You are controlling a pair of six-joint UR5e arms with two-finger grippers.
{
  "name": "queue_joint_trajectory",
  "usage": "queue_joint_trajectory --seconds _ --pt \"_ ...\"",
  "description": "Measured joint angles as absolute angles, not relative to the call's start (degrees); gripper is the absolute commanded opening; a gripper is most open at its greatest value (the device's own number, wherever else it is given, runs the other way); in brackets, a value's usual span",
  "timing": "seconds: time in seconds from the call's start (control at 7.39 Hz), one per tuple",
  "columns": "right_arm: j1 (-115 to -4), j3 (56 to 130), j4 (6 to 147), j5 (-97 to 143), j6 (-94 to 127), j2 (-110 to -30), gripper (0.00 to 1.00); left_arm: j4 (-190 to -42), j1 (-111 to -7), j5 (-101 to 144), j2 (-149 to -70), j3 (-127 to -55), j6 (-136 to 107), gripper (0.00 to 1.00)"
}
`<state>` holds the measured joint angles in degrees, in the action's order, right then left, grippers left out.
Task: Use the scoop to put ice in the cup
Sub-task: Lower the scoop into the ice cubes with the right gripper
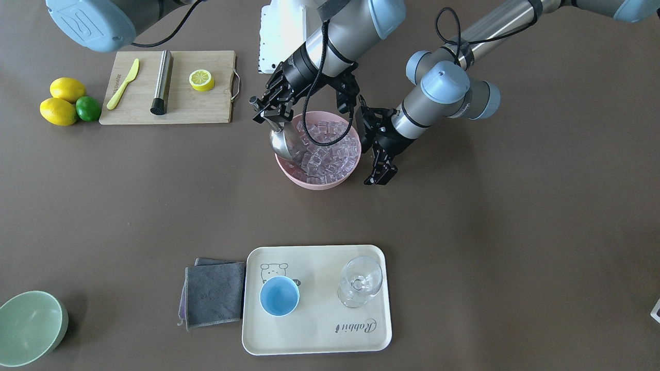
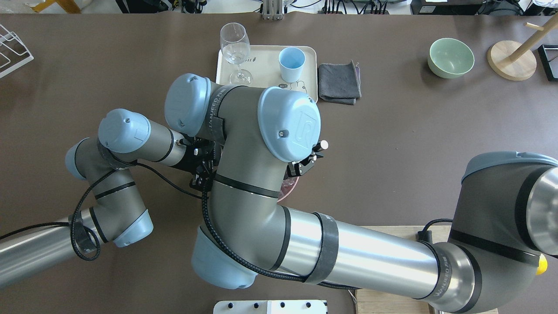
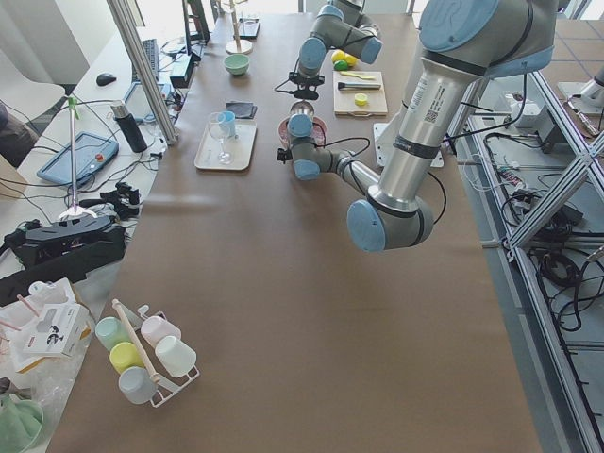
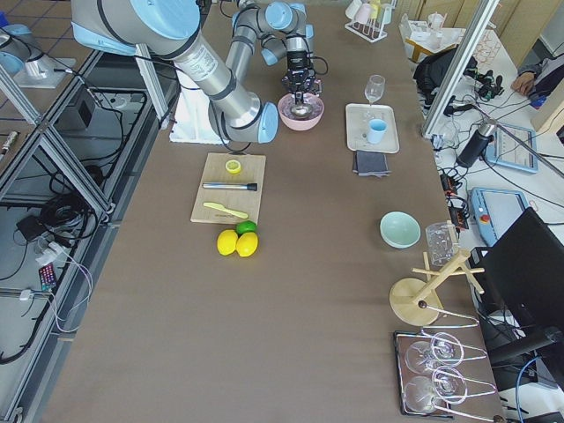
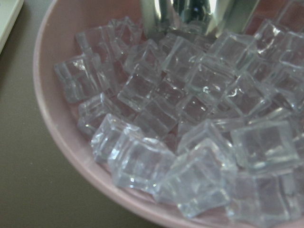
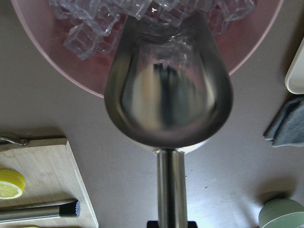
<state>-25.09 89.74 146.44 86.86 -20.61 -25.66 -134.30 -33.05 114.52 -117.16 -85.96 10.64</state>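
Note:
My right gripper (image 1: 271, 114) is shut on the bar handle of the shiny steel scoop (image 1: 284, 145). The scoop's trough dips into the pink bowl (image 1: 314, 184) at its rim, with its mouth against the clear ice cubes (image 1: 330, 149). In the right wrist view the scoop (image 6: 168, 95) looks empty, with ice (image 6: 90, 28) just past its lip. My left gripper (image 1: 380, 175) looks open and empty, hanging beside the bowl's other side; its wrist view shows the ice (image 5: 190, 118) close up. The light-blue cup (image 1: 279, 295) stands empty on the cream tray (image 1: 330, 332).
A clear stemmed glass (image 1: 360, 282) stands on the tray beside the cup, and a grey cloth (image 1: 214, 294) lies next to the tray. A cutting board (image 1: 206, 108) holds a yellow knife, a steel cylinder and a lemon half. A pale green bowl (image 1: 28, 327) sits at the corner.

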Motion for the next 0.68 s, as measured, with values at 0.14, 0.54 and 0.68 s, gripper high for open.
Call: queue_joint_trajectory --seconds 0.14,0.54,0.68 --pt "-25.07 93.90 145.05 86.84 -20.63 -28.76 0.00 -134.30 -33.04 114.52 -117.16 -85.96 10.64 0.99" --pt "-25.05 97.81 140.96 87.17 -19.48 -32.79 0.00 -134.30 -33.03 114.52 -117.16 -85.96 10.64 0.99" --pt "-25.05 97.85 139.53 87.28 -19.08 -33.19 0.00 -134.30 -33.04 114.52 -117.16 -85.96 10.63 0.99"
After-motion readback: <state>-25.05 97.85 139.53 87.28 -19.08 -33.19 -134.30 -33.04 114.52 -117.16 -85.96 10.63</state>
